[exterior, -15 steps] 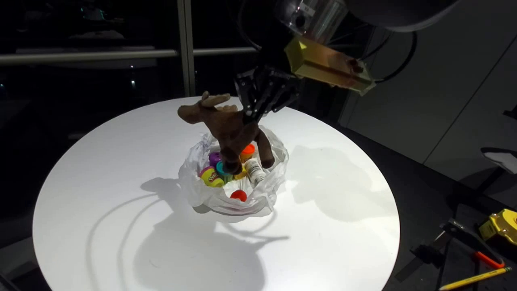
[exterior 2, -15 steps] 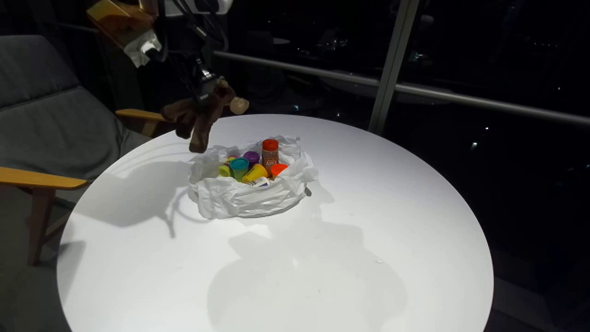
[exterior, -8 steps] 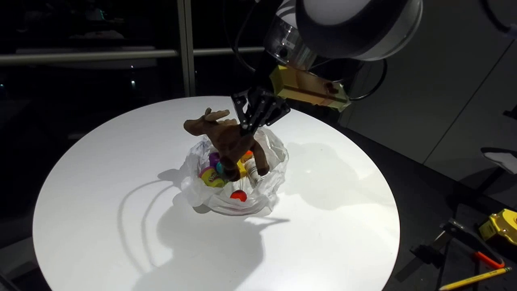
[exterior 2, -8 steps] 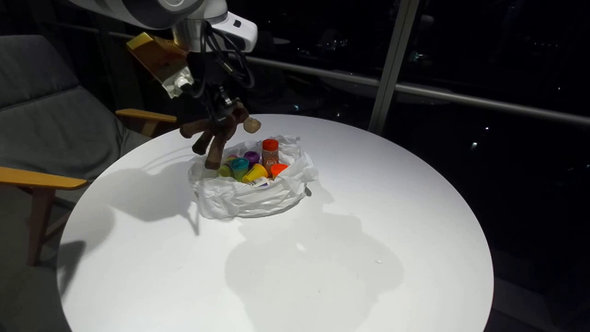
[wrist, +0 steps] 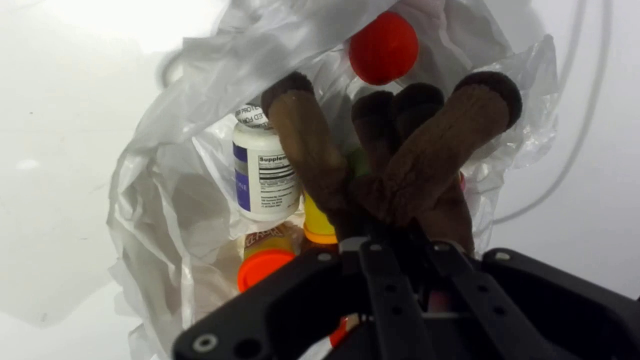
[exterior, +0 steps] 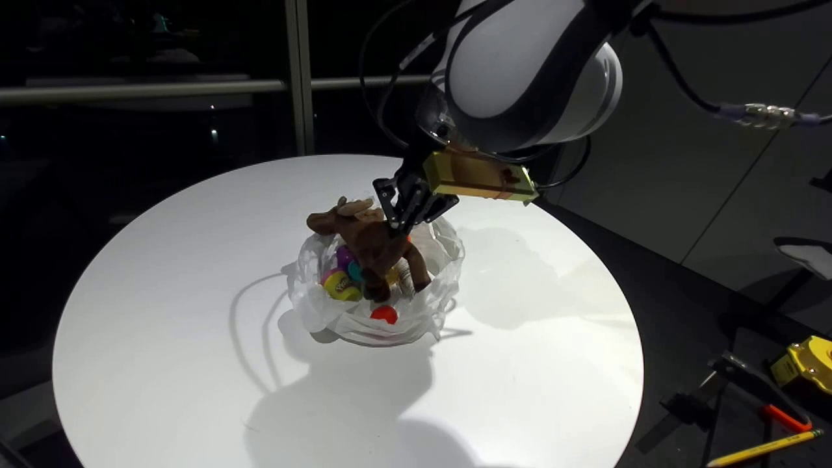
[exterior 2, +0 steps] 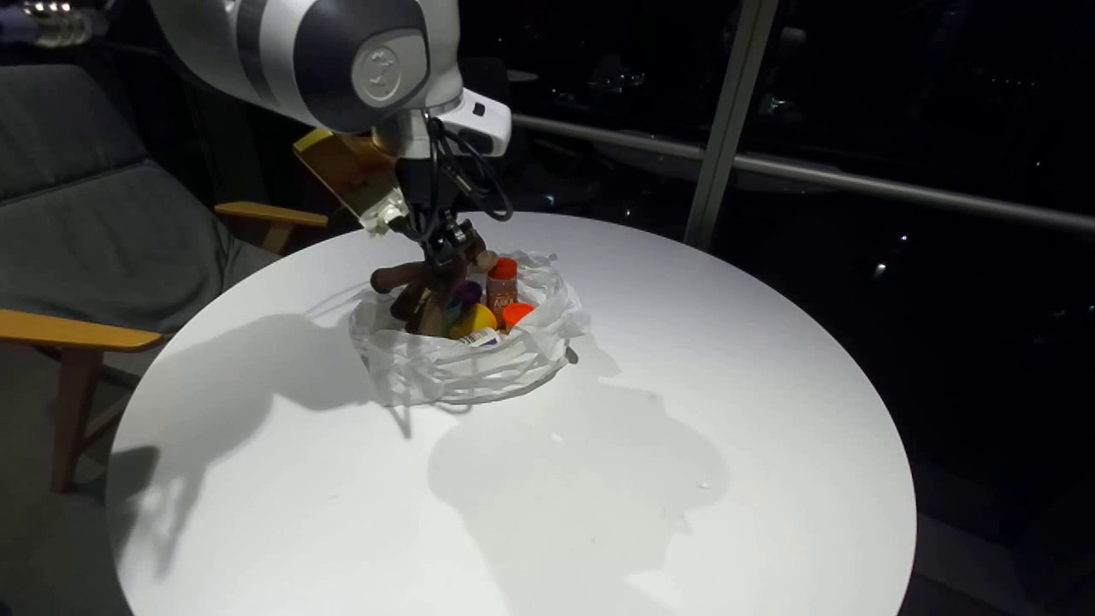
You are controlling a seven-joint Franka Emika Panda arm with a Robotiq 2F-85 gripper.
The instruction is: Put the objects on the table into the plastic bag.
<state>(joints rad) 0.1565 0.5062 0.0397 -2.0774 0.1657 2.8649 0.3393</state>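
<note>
A brown plush animal with light antlers (exterior: 370, 244) hangs in my gripper (exterior: 398, 229), which is shut on its back. It also shows in an exterior view (exterior 2: 398, 278) and the wrist view (wrist: 435, 150). Its legs reach down into the opening of the white plastic bag (exterior: 312, 309). The bag stands open on the round white table (exterior: 162, 279). Inside it are a white supplement bottle (wrist: 270, 180), a red ball (wrist: 384, 48), a red-capped jar (exterior 2: 502, 289), an orange-lidded Play-Doh tub (wrist: 265, 267) and several other tubs. The fingertips are partly hidden by the plush.
A grey chair with wooden arms (exterior 2: 77, 197) stands by the table's edge. A yellow tape measure (exterior: 806, 364) and a pencil (exterior: 764, 448) lie on a dark surface beside the table. A window post (exterior 2: 731, 120) rises behind the table.
My gripper has moved down with the plush, from above the bag to its opening. The plush's legs are now among the things in the bag. The bag has not moved.
</note>
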